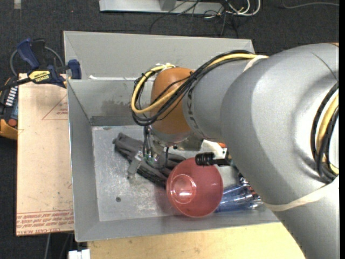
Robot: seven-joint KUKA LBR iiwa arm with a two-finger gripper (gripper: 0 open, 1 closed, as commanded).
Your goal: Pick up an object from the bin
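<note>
Your gripper (141, 158) hangs low over the dark grey angular thing (125, 144) at the centre of the bin (81, 144). How far it is open you cannot tell. A pink bowl (194, 188) crowds it at five o'clock. This looks like the grasp step. Next, close firmly and lift straight up.

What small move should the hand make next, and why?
Probably ease the hand straight down a little. It is right over the dark grey elongated thing lying mid-floor in the bin. The pink bowl lies close beside it, so a sideways drift might knock that instead.
</note>
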